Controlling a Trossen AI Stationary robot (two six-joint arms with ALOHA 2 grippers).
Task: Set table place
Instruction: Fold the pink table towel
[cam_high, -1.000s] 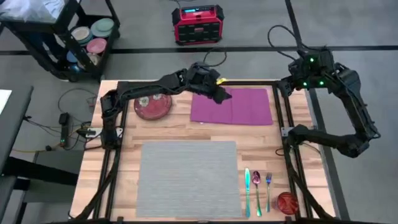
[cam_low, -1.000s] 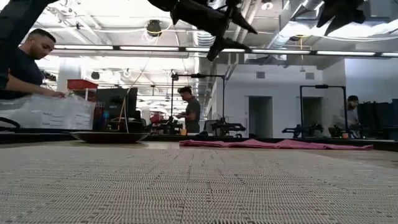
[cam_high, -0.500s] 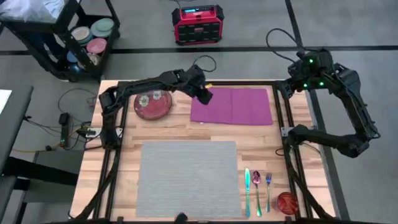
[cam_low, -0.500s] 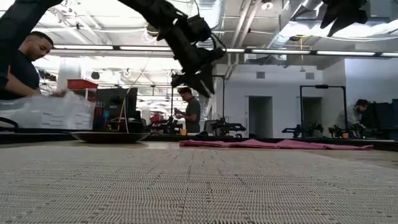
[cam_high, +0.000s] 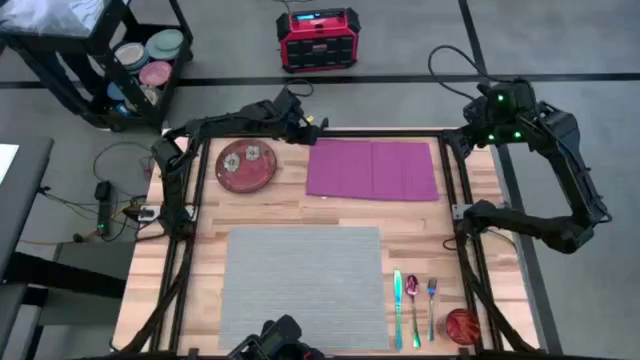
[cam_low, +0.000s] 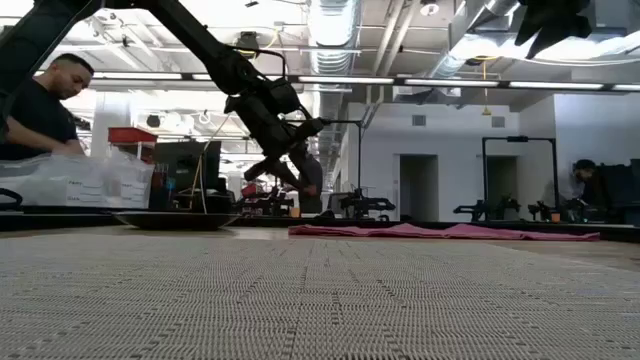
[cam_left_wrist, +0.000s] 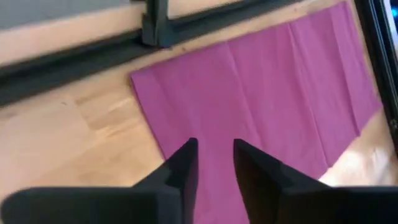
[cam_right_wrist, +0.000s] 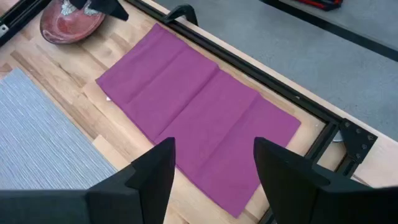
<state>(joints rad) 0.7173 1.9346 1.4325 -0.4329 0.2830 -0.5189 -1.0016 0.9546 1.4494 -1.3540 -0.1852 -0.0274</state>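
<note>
We note the left end effector (cam_high: 312, 124) hovering narrow-gapped and empty between plate (cam_high: 246, 165) and purple napkin (cam_high: 373, 169), grey placemat (cam_high: 303, 287) bare on the near tabletop (cam_high: 420, 235); a shallow pinch could drag the napkin askew, right end effector (cam_right_wrist: 211, 171) wide, parked.

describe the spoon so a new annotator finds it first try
Start at the grey placemat in the middle of the wooden table. Just off its right edge, three pieces of iridescent cutlery lie side by side; the spoon is the middle one. It has a rounded oval bowl, unlike the knife and fork beside it.
</note>
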